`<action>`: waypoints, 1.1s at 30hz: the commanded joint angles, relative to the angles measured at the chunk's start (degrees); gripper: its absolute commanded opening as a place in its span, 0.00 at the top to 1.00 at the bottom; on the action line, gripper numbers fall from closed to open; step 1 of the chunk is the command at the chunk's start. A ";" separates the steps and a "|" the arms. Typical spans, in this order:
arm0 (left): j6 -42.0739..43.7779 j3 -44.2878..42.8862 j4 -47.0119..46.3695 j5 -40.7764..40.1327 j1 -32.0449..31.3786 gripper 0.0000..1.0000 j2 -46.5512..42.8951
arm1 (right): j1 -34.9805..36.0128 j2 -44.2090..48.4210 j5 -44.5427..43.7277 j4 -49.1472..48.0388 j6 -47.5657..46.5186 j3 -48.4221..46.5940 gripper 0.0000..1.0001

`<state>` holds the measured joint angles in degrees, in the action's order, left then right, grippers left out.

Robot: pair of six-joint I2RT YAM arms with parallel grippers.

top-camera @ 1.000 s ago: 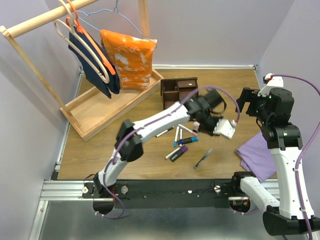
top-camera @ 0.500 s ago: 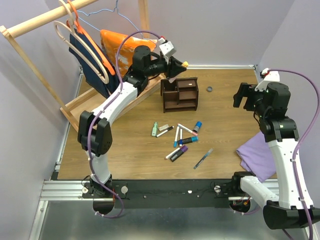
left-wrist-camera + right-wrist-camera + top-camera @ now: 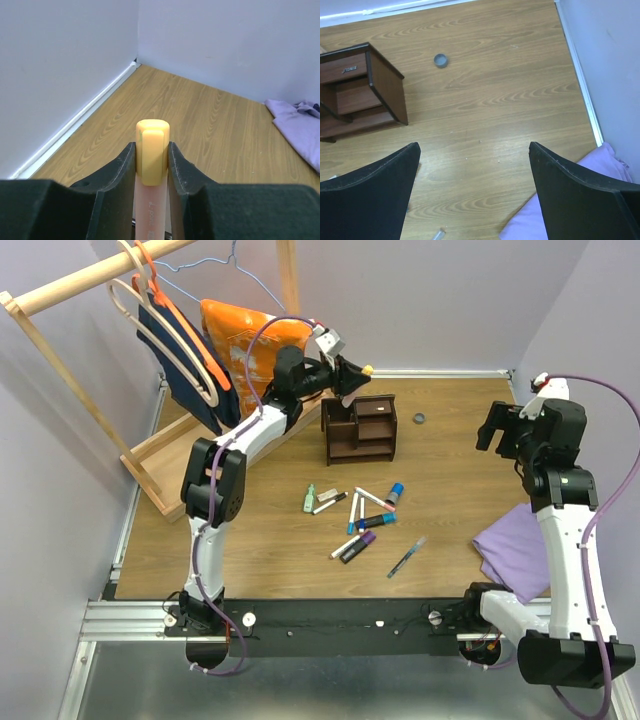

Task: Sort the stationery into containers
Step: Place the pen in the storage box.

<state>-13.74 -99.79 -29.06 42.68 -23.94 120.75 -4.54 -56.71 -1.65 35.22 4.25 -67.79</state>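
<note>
Holding pink marker (image 3: 152, 155), yellow cap, pinched in left fingers (image 3: 117, 180), up over far side of organizer (image 3: 362, 430). Drop-off step, I reckon: next needs lining up over open slot, then letting go. Right fingers (image 3: 370, 195) spread, empty, off to right of organizer.

Dark brown wooden organizer (image 3: 360, 427) stands upright at upper centre of the top view, its compartments open. One pink-bodied pen (image 3: 152, 155) with a yellow cap is clamped in the left gripper (image 3: 151, 150), just above the organizer's upper left in that view. The other pens and markers (image 3: 362, 515) lie flat in a loose cluster at frame centre (pale green small bottle at its left edge). One thin pen (image 3: 407, 556) lies apart at the cluster's lower right.
</note>
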 commanded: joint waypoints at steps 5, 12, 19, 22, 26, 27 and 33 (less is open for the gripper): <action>0.73 -2.69 -5.48 1.01 1.36 1.00 7.30 | -2.06 -1.12 1.30 -1.91 -0.83 0.37 0.03; 1.08 -4.01 -6.18 0.83 2.94 1.00 10.03 | -2.58 -0.68 3.94 -3.76 -0.30 3.98 0.03; 1.26 -2.52 -7.42 2.94 3.47 0.78 9.77 | -2.58 0.54 4.55 -4.90 -0.30 6.35 0.03; 1.34 -1.03 -7.24 3.55 3.47 0.76 8.37 | -2.58 1.16 4.81 -4.55 -0.30 6.53 0.03; 2.31 1.17 -6.36 3.55 3.47 0.71 6.26 | -2.58 1.95 5.16 -4.37 -0.30 6.79 0.03; 2.75 2.13 -6.19 3.82 3.47 0.69 5.82 | -2.58 2.30 5.34 -4.37 -0.30 6.71 0.03; 5.03 5.39 -5.05 5.22 3.47 0.52 2.57 | -2.58 4.85 5.87 -4.02 -0.47 7.85 0.03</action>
<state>-11.55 -96.44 -33.93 45.69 -20.95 128.51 -6.76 -54.54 2.74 31.99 4.03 -61.60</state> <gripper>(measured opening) 0.435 0.969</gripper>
